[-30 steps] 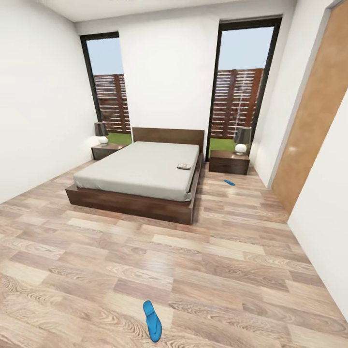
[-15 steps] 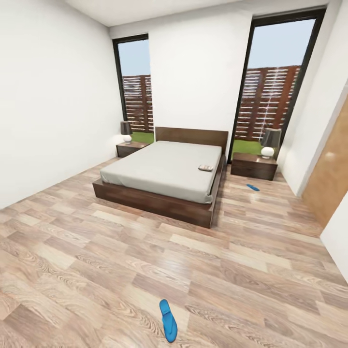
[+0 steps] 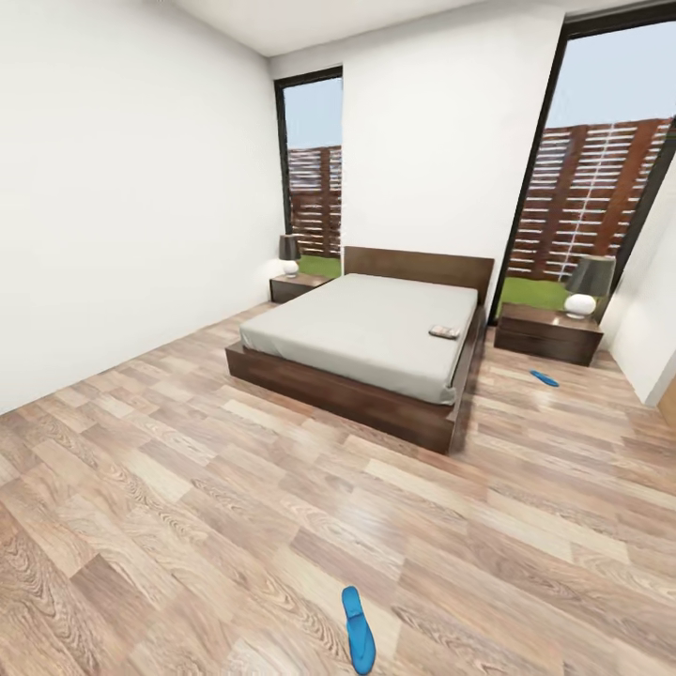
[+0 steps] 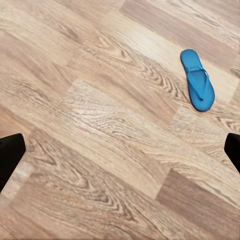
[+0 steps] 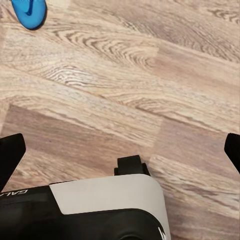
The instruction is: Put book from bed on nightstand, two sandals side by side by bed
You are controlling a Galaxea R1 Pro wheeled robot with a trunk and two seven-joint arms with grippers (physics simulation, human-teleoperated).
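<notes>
Currently the bed [image 3: 376, 343] stands with its headboard against the far white wall, between two tall windows. The book [image 3: 444, 331] lies flat on the mattress, near the bed's right edge and toward the headboard end. One nightstand [image 3: 548, 333] sits just beside the bed's right side and carries a lamp [image 3: 587, 284] on its top. A second nightstand [image 3: 296, 285] sits at the bed's left side, also carrying a lamp [image 3: 289, 253].

One sandal [image 3: 544, 378] lies on the plank floor [image 3: 188, 488] in front of the right nightstand, apart from the bed frame. The other sandal [image 3: 359, 629] lies well apart from the bed, on the floor closest to the robot; the left wrist view shows it strap-up on the planks.

Left gripper [image 4: 120, 150]: both fingertips show at the frame's opposite edges, spread wide over bare floor, nothing between them. Right gripper [image 5: 120, 150]: fingertips likewise spread wide and empty, above the robot's white and black base [image 5: 100, 210], with the near sandal's tip at the frame corner.
</notes>
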